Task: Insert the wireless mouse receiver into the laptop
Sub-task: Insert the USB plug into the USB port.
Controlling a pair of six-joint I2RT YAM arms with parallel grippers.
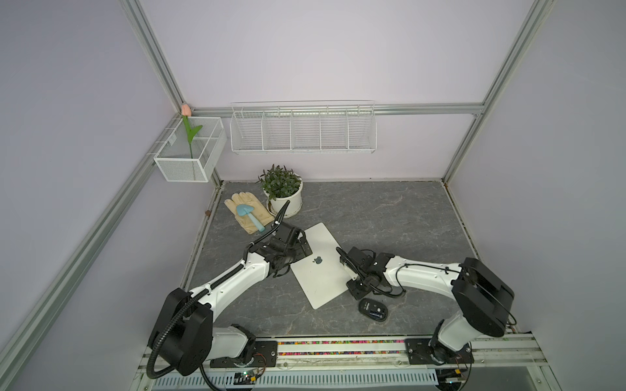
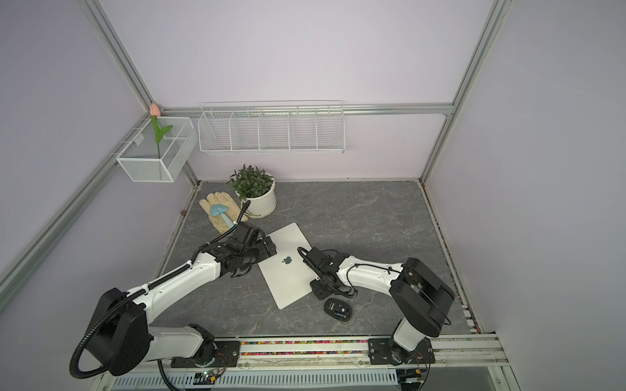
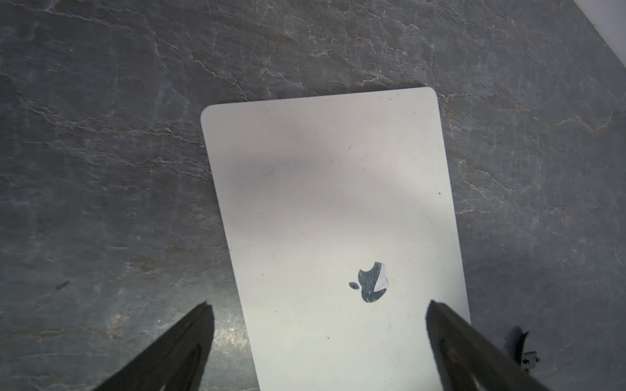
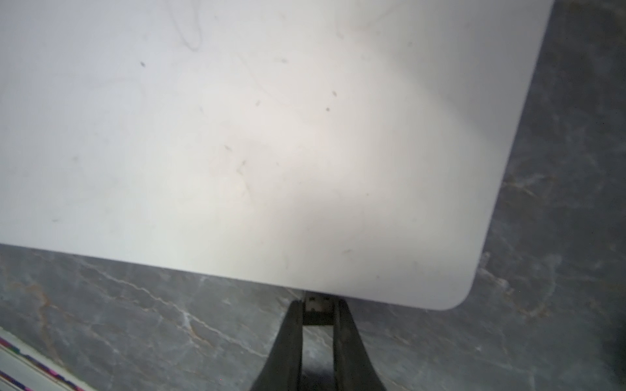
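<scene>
Wireless mouse receiver sits pinched in right tool.

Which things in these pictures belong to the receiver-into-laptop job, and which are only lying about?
For the job: wireless mouse receiver, pinched in the right gripper; laptop, its edge at the receiver; left gripper, open.
Lying about: black mouse, potted plant, glove, blue trowel, wire shelf, mesh basket, tulip.

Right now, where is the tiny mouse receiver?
In the right wrist view, the receiver sits pinched in the right jaws, its tip at the laptop edge near a rounded corner.
</scene>
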